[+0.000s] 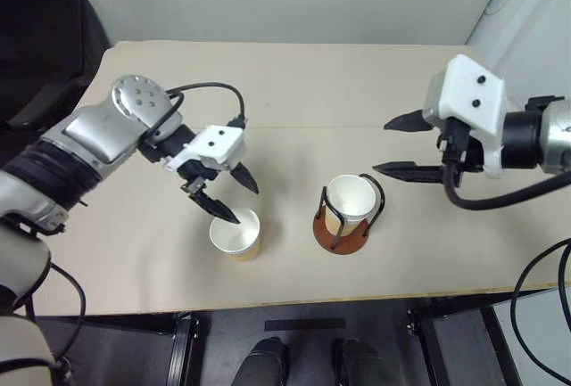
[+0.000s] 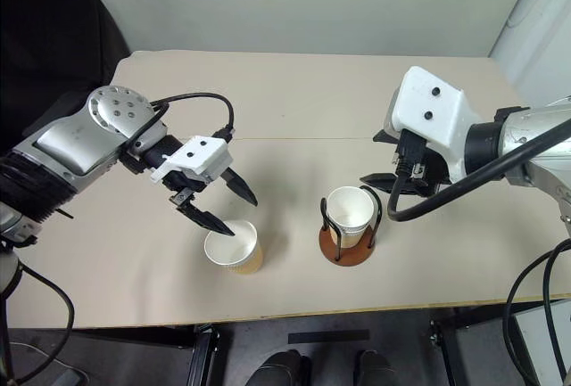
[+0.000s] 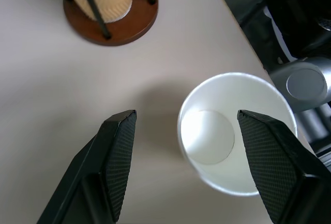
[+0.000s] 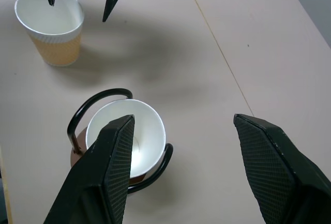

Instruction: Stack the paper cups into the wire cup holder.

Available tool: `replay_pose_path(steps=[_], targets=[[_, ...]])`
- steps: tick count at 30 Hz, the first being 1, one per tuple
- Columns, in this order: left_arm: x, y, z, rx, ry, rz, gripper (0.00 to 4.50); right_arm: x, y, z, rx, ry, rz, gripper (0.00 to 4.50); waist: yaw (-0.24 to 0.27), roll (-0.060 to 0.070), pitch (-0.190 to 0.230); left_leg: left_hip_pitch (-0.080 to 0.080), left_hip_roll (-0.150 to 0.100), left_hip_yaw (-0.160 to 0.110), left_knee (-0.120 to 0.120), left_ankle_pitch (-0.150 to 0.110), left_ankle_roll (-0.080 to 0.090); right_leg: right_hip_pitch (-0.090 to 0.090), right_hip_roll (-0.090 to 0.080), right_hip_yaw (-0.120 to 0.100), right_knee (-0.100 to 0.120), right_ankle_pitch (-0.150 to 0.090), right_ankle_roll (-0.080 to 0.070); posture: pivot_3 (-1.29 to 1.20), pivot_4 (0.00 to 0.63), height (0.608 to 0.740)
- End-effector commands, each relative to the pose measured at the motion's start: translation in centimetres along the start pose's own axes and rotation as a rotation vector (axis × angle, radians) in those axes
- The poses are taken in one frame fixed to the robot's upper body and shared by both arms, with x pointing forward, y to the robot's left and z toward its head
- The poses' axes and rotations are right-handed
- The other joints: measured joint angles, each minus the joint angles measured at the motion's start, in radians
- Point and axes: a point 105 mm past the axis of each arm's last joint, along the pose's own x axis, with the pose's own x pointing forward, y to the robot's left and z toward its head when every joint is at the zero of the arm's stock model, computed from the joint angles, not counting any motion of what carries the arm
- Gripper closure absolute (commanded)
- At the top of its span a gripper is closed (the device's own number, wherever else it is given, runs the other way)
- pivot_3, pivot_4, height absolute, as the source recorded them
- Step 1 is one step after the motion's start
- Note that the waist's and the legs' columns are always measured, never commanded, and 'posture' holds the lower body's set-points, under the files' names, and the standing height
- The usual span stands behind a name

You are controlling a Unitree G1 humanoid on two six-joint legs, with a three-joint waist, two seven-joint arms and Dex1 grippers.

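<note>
The wide beige tabletop [image 1: 294,83] carries everything. Above its right part hangs the right tool [image 1: 393,147], black fingers spread wide and holding nothing, just beside and above the wire cup holder [image 1: 343,234], a round reddish-brown wooden disc with two upright black wire loops. Inside the holder sits a tan ribbed paper cup [image 1: 351,201] with a white interior. The left tool [image 1: 234,197] hovers over a second tan ribbed paper cup [image 1: 235,233] standing upright near the holder, fingers wide apart, one above the cup's mouth, gripping nothing.
</note>
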Motion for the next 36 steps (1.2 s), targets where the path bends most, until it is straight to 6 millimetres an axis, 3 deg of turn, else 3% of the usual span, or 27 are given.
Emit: replay_pose_path(steps=[1, 9, 12, 19, 20, 27, 36], targets=[[0.2, -0.3, 0.8, 0.034, -0.003, -0.039, 1.14, -0.6, -0.3, 0.5, -0.030, -0.011, -0.038, 1.45, 0.000, 0.000, 0.000, 0.000, 0.000, 0.000, 0.000, 0.000, 0.000, 0.000, 0.000, 0.000, 0.000, 0.000, 0.000, 0.00, 0.150, 0.740], [0.8, -0.7, 0.6, 0.029, -0.001, -0.061, 1.14, -0.7, -0.3, 0.5, -0.031, -0.008, -0.040, 1.45, -0.001, 0.000, 0.000, 0.000, 0.000, 0.000, 0.000, 0.000, 0.000, 0.000, 0.000, 0.000, 0.000, 0.000, 0.000, 0.00, 0.150, 0.740], [0.3, -0.5, 0.1, 0.017, 0.020, -0.045, 1.76, -0.7, -0.2, 0.6, -0.028, -0.017, -0.035, 1.42, -0.001, 0.000, 0.000, 0.000, 0.000, 0.000, 0.000, 0.000, 0.000, 0.000, 0.000, 0.000, 0.000, 0.000, 0.000, 0.00, 0.150, 0.740], [0.0, -0.1, 0.2, -0.003, 0.023, -0.033, 4.32, -1.2, 0.6, 0.6, -0.043, -0.075, 0.003, 1.42, 0.000, 0.000, 0.000, 0.000, 0.000, 0.000, 0.000, 0.000, 0.000, 0.000, 0.000, 0.000, 0.000, 0.000, 0.000, 0.00, 0.150, 0.740], [-0.1, 0.0, 0.2, -0.005, 0.023, -0.030, 4.46, -1.3, 0.9, 0.6, -0.047, -0.098, 0.019, 1.42, 0.001, 0.000, 0.000, 0.000, 0.000, 0.000, 0.000, 0.000, 0.000, 0.000, 0.000, 0.000, 0.000, 0.000, 0.000, 0.00, 0.150, 0.740], [-0.1, 0.3, 0.1, -0.013, 0.021, -0.024, 4.46, -1.8, 2.4, 0.4, -0.036, -0.144, 0.096, 1.42, 0.000, 0.000, 0.000, 0.000, 0.000, 0.000, 0.000, 0.000, 0.000, 0.000, 0.000, 0.000, 0.000, 0.000, 0.000, 0.00, 0.150, 0.740], [-0.8, 0.8, 0.7, -0.033, -0.017, 0.005, 4.46, -2.0, 2.4, 0.4, -0.044, -0.145, 0.109, 1.42, 0.001, 0.000, 0.000, 0.000, 0.000, 0.000, 0.000, 0.000, 0.000, 0.001, 0.000, 0.000, 0.000, 0.000, 0.000, 0.00, 0.150, 0.740]])
